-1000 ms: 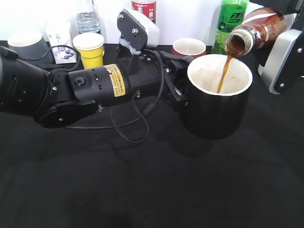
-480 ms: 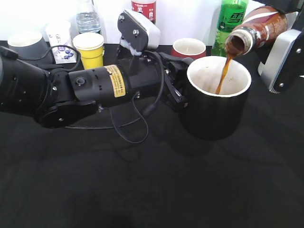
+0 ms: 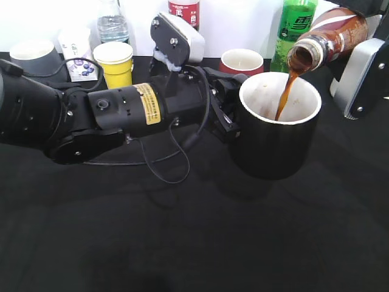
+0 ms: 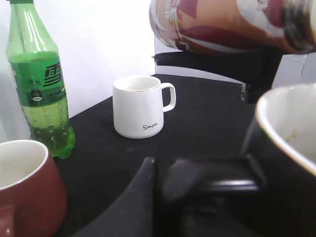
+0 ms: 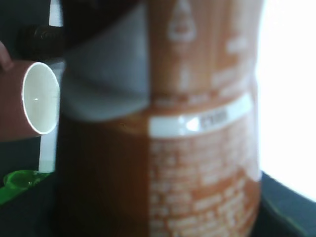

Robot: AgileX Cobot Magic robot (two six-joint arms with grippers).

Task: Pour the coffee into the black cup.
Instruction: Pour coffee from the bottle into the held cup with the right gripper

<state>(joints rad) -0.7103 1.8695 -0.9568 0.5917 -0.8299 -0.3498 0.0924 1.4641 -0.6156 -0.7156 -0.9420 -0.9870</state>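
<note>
The black cup, white inside, stands right of centre. My left gripper is shut on its black loop handle, reaching from the left; one finger shows in the left wrist view beside the cup. My right gripper is shut on the small Nescafe bottle, tilted with its mouth over the cup's rim. A dark brown stream of coffee falls into the cup. The bottle also shows in the left wrist view and fills the right wrist view.
Along the back stand a red mug, a green soda bottle, a yellow paper cup, a grey cup, a milk carton, a water bottle and a red-labelled bottle. A white mug stands further right.
The coffee stream keeps running into the black cup. The bottle has risen very slightly. The left arm and the cup have not moved.
</note>
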